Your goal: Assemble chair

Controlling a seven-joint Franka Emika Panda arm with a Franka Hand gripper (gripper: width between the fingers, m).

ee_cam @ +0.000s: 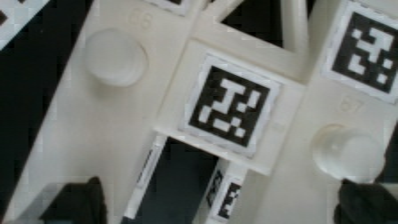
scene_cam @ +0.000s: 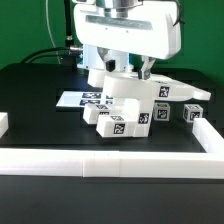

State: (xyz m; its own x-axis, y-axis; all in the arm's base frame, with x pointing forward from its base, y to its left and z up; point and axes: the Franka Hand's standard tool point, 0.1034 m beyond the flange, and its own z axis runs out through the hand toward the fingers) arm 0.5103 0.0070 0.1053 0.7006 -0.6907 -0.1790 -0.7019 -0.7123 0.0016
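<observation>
- gripper jaws spread wide, nothing pinched, just above the chair, mid-table beside the marker board.
- Straddle the tagged panel evenly before descending (off-centre would likely shove it).
- Close slowly, squarely.

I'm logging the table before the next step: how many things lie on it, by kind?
White blocky plastic chair body with black-and-white tags: 1
Small separate white tagged blocks: 2
Flat white marker board: 1
Long low white border rail: 1
Total: 5
</observation>
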